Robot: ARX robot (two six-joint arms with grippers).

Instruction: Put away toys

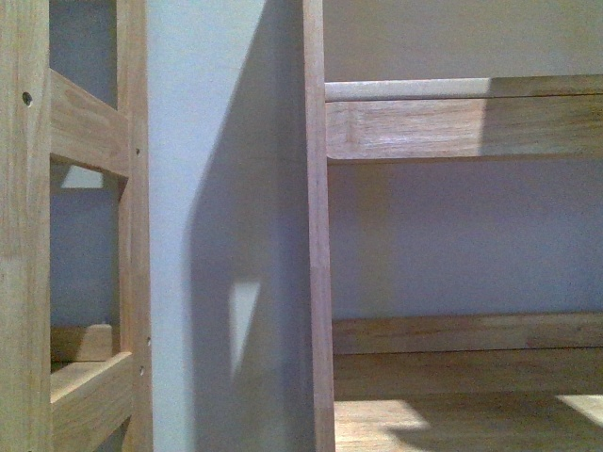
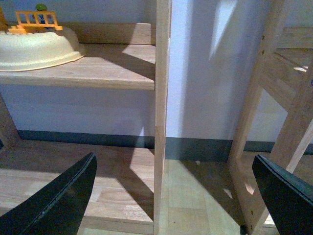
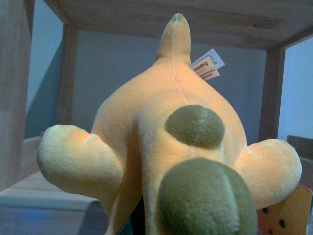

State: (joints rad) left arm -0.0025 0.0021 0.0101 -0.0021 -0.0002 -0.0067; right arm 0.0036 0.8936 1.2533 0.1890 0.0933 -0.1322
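Front cam: just wooden shelf frames [image 1: 320, 235] and wall, no arms, no toy. Left gripper [image 2: 176, 196] spread wide, holding nothing, facing shelf post [image 2: 161, 117]; cream bowl [image 2: 39, 49] on shelf further left. Plush toy [image 3: 171, 142] fills right wrist cam under shelf board [image 3: 161, 19], paper tag [image 3: 208, 66] sticking out; right gripper hidden, can't tell its grip.

I see a soft, matt plush toy [image 3: 166, 142] with a paper tag [image 3: 208, 66], pale matt wooden shelves [image 2: 88, 73], and a smooth cream plastic bowl [image 2: 39, 49].

Plush toy [image 3: 171, 147] tag [image 3: 207, 68] — print illegible
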